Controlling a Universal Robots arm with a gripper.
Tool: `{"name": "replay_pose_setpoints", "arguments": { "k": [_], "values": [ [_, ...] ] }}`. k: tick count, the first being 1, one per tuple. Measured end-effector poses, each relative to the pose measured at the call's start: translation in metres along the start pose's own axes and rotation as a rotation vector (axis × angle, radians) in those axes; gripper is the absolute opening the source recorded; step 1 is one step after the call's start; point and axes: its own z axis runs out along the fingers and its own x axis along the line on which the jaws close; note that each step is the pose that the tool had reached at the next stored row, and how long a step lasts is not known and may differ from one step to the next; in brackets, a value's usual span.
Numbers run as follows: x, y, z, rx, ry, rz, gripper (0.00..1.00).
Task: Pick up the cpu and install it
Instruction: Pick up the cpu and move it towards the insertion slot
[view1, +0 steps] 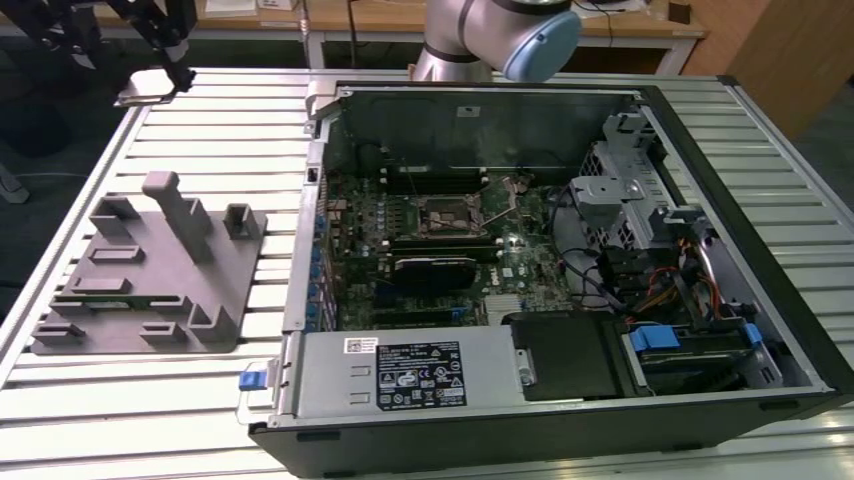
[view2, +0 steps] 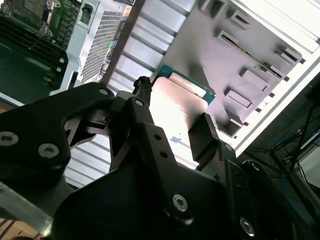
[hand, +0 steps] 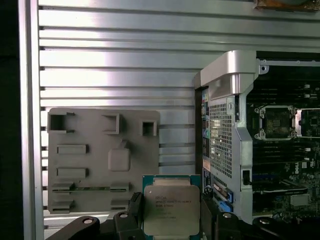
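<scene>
jaws clenched on the cpu (hand: 171, 210), above the slatted table (hand: 115, 65), near the computer case (hand: 225, 125)

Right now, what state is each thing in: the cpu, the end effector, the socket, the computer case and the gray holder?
cpu: gripped by two opposite edges, held in the air.
end effector: shut on the cpu.
socket: empty, no chip seated.
computer case: lying on its side, side panel off.
gray holder: lying flat beside the computer case.
</scene>
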Motion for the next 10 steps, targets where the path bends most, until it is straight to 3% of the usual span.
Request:
{"name": "replay_pose_setpoints", "arguments": {
  "k": [10],
  "values": [
    [-0.0217, 0.0007, 0.0025, 0.0, 0.0002, 0.0, 0.55]
  ]
}}
